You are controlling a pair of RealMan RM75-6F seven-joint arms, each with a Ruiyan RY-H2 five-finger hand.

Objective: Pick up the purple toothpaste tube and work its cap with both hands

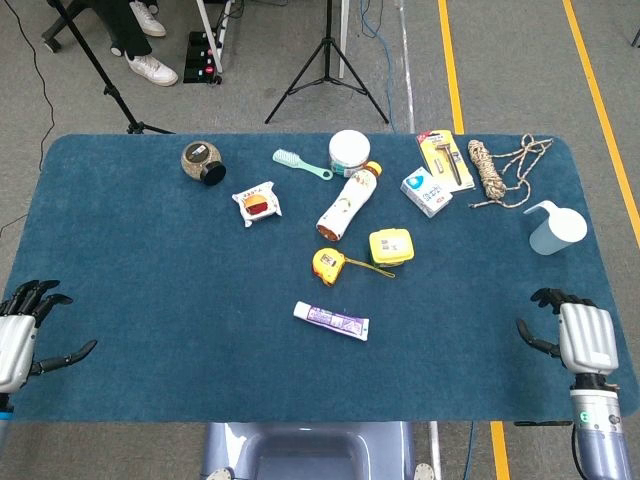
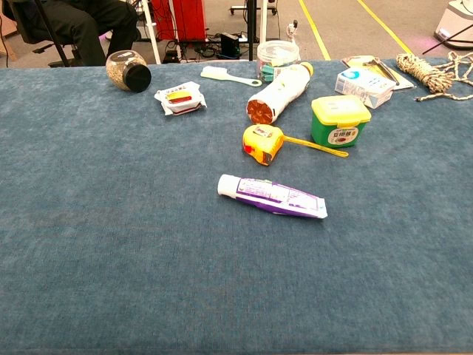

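1. The purple toothpaste tube (image 1: 331, 320) lies flat on the blue table (image 1: 150, 300), white cap pointing toward the robot's left, crimped end toward its right; nothing touches it.
2. Just behind the tube sits a yellow tape measure (image 1: 327, 265) with a short length of tape pulled out, its end reaching the foot of a yellow-lidded green tub (image 1: 391, 245).
3. Farther behind the tube, a plastic bottle (image 1: 347, 202) lies on its side; beyond that stand a round white-lidded container (image 1: 349, 150) and a mint-green brush (image 1: 300, 164).
4. Back and to the left of the tube are a wrapped snack (image 1: 257, 203) and a glass jar (image 1: 202, 163) tipped on its side; its contents look like pale grains or seeds.
5. Back and to the right of the tube are a small white box (image 1: 426, 191), a carded razor (image 1: 445, 158), a coil of rope (image 1: 492, 170) and a pale blue jug (image 1: 555, 227).
6. The left hand (image 1: 18, 340) hovers at the table's near left edge, well apart from the tube, fingers spread, holding nothing.
7. The right hand (image 1: 580, 335) sits at the near right edge, also well apart from the tube, fingers apart and empty.
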